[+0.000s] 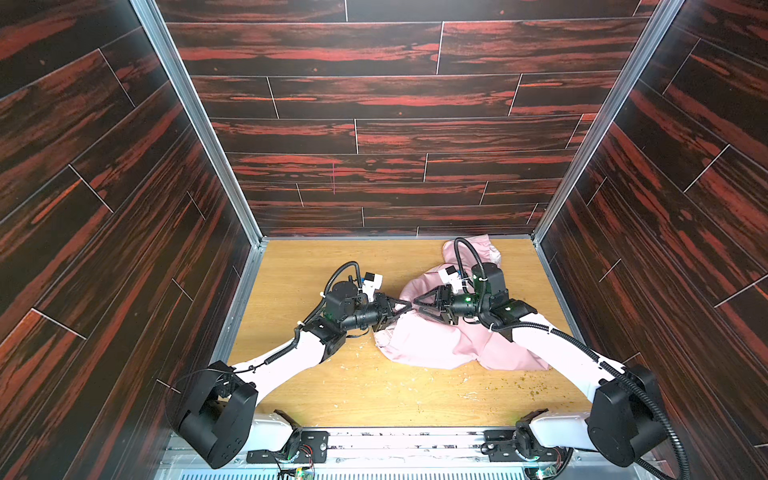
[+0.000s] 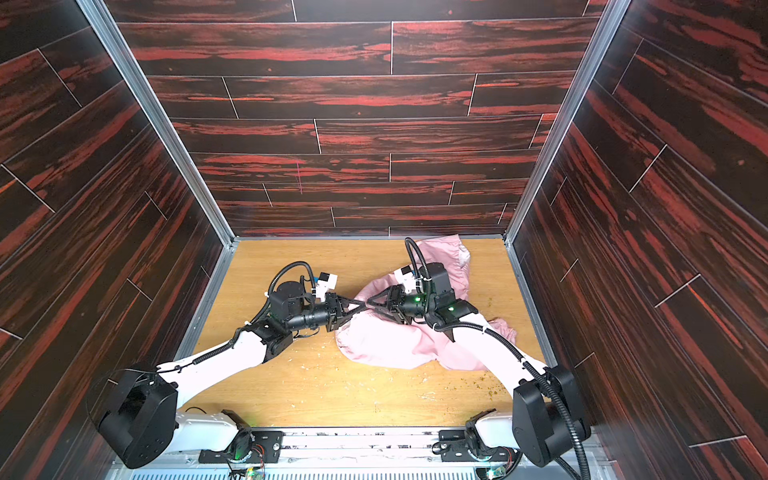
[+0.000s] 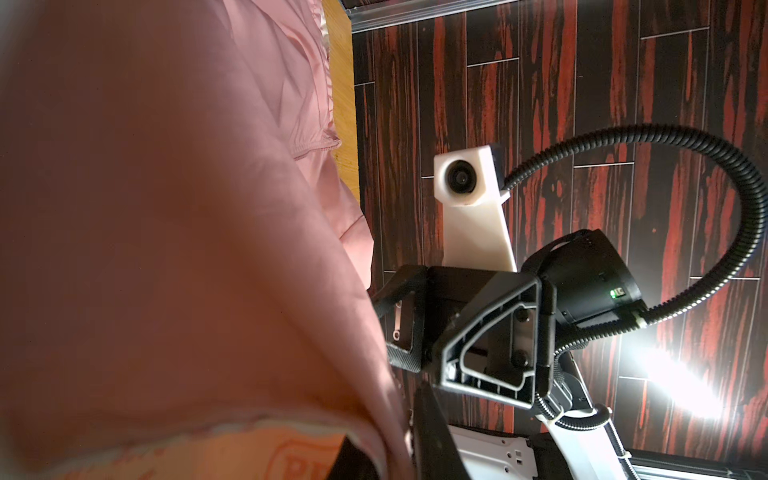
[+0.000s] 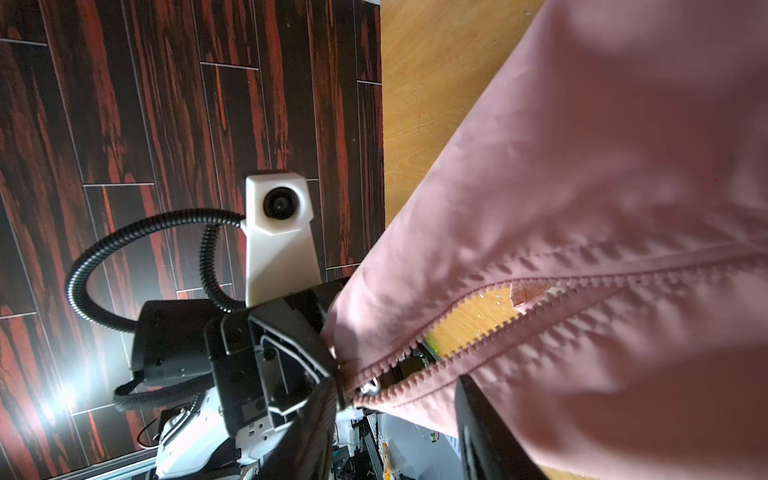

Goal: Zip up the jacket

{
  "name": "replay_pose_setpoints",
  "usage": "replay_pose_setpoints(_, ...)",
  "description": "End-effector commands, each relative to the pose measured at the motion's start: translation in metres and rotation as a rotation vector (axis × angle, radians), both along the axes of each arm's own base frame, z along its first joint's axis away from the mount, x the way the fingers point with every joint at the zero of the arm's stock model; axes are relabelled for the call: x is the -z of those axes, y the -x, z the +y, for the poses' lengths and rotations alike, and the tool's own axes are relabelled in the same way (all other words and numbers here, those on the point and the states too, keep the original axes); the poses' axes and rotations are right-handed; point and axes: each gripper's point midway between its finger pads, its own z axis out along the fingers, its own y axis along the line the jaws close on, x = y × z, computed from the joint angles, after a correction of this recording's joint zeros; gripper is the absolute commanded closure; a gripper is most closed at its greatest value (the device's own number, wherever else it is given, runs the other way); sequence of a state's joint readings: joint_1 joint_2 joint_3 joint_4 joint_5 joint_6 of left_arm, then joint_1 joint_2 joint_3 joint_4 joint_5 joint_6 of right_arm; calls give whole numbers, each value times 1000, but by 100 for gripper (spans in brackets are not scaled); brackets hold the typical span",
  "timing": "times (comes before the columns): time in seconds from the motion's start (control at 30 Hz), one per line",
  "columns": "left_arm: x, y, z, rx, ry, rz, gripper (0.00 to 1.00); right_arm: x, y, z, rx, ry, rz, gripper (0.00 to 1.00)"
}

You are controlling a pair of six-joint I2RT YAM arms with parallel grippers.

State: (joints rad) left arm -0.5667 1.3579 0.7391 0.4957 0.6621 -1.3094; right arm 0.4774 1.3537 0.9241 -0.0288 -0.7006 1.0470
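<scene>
Left fingers (image 1: 395, 309): together, clamped on the jacket (image 1: 428, 345) edge beside the zipper slider (image 4: 370, 388).
Right fingers (image 3: 405, 355): apart, either side of the zipper teeth (image 4: 465, 349), pointing toward 9 o'clock.
Teeth: we see them parted beyond the slider.
Jacket: crumpled on the desk (image 1: 332, 382), from centre toward 2 o'clock.

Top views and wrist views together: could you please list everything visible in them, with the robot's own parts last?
jacket: one, light pink, crumpled on the table's right half
zipper: one, pink, partly open on the jacket
table: one, light wood, under everything
crumbs: many, yellowish, scattered on the table's front
walls: three, dark red wood pattern, around the table
arms: two, white and black, reaching from the front
left gripper: one, black, shut on the jacket's edge
right gripper: one, black, open beside it
</scene>
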Motion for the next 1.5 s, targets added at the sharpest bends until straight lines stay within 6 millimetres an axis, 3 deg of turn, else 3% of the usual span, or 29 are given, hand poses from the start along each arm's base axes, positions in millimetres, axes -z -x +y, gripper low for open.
replay_pose_setpoints(0.0, -21, -2, 2, -9, 61, -53, 100, -11, 10, 1, -44, -33, -44, 55)
replay_pose_setpoints(0.27, -25, -8, 1, -14, 80, -50, 100, -15, 7, 6, -54, -86, -54, 66)
replay_pose_setpoints(0.53, -38, -10, -3, 7, 119, -47, 100, -15, 5, 6, -41, -94, -53, 69)
replay_pose_setpoints(1.0, -46, -8, -2, 11, 135, -42, 72, -14, 3, 6, -27, -114, -51, 72)
replay_pose_setpoints(1.47, -46, -7, 0, 4, 140, -35, 67, -17, 2, 9, -41, -132, -53, 71)
